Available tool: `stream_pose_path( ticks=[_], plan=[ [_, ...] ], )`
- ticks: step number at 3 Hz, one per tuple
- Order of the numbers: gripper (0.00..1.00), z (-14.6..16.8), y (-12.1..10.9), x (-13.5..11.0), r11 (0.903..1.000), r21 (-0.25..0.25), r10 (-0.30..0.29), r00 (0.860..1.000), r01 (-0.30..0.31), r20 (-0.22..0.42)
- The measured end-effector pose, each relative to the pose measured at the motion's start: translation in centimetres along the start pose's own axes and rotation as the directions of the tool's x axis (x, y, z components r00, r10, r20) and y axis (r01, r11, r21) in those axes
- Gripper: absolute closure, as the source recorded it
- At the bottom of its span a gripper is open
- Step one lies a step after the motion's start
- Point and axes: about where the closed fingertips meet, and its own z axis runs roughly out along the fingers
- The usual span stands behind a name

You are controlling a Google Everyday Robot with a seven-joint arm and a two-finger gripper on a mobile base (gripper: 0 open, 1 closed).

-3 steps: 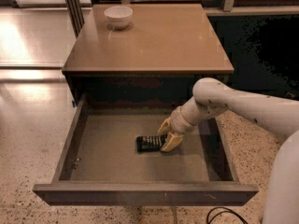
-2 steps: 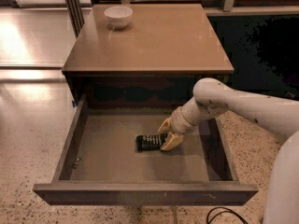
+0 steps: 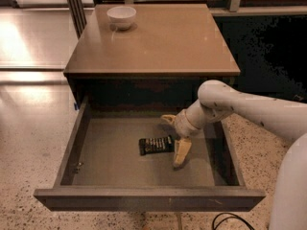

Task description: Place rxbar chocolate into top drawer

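Observation:
The rxbar chocolate (image 3: 156, 145), a black wrapper with white lettering, lies flat on the bottom of the open top drawer (image 3: 110, 169), near its middle. My gripper (image 3: 174, 137) is inside the drawer just right of the bar, pointing left. Its tan fingers (image 3: 181, 152) are spread apart, one behind and one in front of the bar's right end. The bar rests on the drawer bottom, and the fingers are not closed on it. My white arm reaches in from the right.
A white bowl (image 3: 121, 17) stands at the back left of the cabinet top (image 3: 158, 42). The drawer's front panel (image 3: 148, 199) juts toward the camera. Shiny floor lies to the left, and a dark cable (image 3: 230, 220) at bottom right.
The fingers have spread wider apart and let go of the bar's right end. The bar has stayed in the same spot on the drawer bottom.

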Motion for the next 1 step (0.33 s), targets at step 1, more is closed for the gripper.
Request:
stream_pose_path(
  ticks=[1],
  plan=[
    [0.00,0.00,0.00,0.00,1.0000,0.000,0.000,1.000,0.000,0.000]
  ],
)
